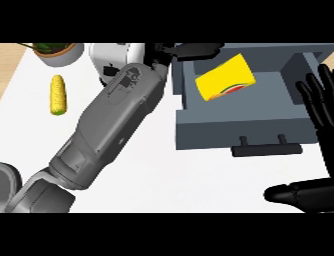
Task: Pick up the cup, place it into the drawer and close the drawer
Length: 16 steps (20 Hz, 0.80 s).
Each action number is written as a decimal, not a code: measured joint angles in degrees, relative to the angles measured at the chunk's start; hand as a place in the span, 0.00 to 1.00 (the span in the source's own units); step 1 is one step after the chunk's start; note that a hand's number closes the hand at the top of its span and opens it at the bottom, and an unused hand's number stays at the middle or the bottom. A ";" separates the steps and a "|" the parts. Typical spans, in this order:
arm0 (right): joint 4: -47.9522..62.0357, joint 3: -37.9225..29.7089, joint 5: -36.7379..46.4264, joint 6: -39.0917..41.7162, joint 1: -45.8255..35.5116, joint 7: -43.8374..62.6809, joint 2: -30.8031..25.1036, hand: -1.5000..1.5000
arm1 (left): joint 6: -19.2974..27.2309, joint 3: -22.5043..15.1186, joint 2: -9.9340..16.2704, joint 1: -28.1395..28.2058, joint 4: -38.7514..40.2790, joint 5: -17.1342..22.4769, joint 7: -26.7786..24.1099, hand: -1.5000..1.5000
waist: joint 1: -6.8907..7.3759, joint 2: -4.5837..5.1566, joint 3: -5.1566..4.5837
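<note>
Left hand (192, 50) sits at the upper centre of the frame, its black fingers just above the drawer's rear edge; whether they are curled or straight cannot be told. At the right edge, the right hand (332, 150) rests open, glossy fingers straight and pointing up. Inside the open grey box-shaped drawer (236, 127) (bar handle facing down-frame) lies the smooth yellow cup (226, 79), tilted. A bumpy yellow corn cob (58, 94) lies at upper left on the white counter (185, 180).

Corn cob (57, 94) lying on white counter (162, 170); potted plant (55, 51) near back-left corner.
</note>
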 measured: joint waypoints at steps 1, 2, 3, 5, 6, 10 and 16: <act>-0.02 0.19 0.18 -0.25 -0.37 0.37 0.08 0.00 | 0.20 -1.07 0.00 -0.53 1.21 0.88 -0.54 1.00 | -0.08 0.02 0.01; 0.17 -0.09 0.15 -0.11 -0.39 0.05 -0.10 0.00 | 0.50 -1.97 0.00 -1.67 2.05 1.52 0.21 1.00 | -0.08 0.00 0.00; 0.02 0.03 -0.06 0.17 0.28 -0.27 0.04 0.00 | 0.33 -2.54 0.01 -2.11 3.49 2.10 -0.33 1.00 | -0.24 0.04 0.01; 0.79 -0.19 -0.26 0.36 -0.36 -0.58 -0.10 0.00 | 0.76 -4.42 0.01 -3.44 6.11 3.17 -1.22 1.00 | -0.76 0.21 0.02; 0.75 0.14 -0.36 0.51 -0.39 -0.50 0.00 0.00 | 1.05 -5.32 0.02 -4.12 7.39 3.65 -1.44 1.00 | -1.21 0.32 0.04; 0.97 0.37 -0.98 1.22 -0.78 -0.78 -0.12 0.00 | 1.70 -8.92 0.01 -5.21 10.62 5.82 -2.67 1.00 | -2.08 0.52 0.05; 1.18 0.61 -1.41 1.32 -1.86 -0.19 -0.18 0.00 | 3.88 -15.43 0.01 -6.23 13.05 7.61 -1.20 0.00 | -3.11 0.69 0.07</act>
